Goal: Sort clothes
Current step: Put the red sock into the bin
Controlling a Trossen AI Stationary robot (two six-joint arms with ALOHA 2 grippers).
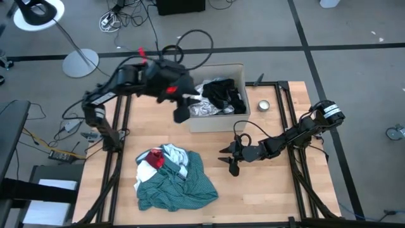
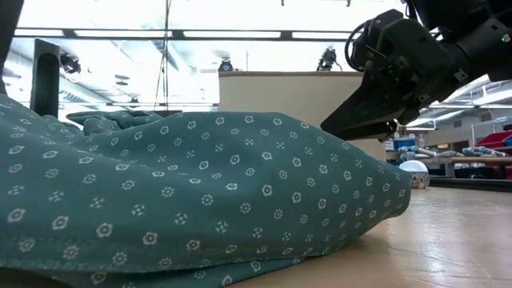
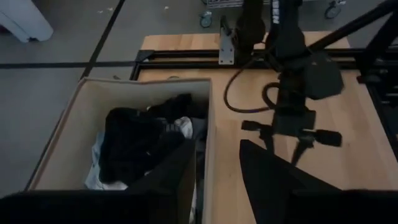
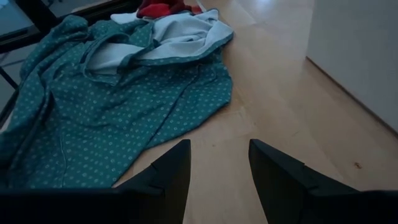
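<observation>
Inside, the cardboard box (image 1: 218,120) holds black and white clothes (image 1: 221,96); both pincers gape empty.

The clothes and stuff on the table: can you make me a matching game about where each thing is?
Things:
1. teal shirt
2. black clothes
3. metal tin
4. right tool

Places:
A. inside the cardboard box
B. on bare wood beside the box
C. spread at the table's front, in a pile
D. low over the wood, between pile and box, open

Pairs: 1-C, 2-A, 3-B, 4-D
</observation>
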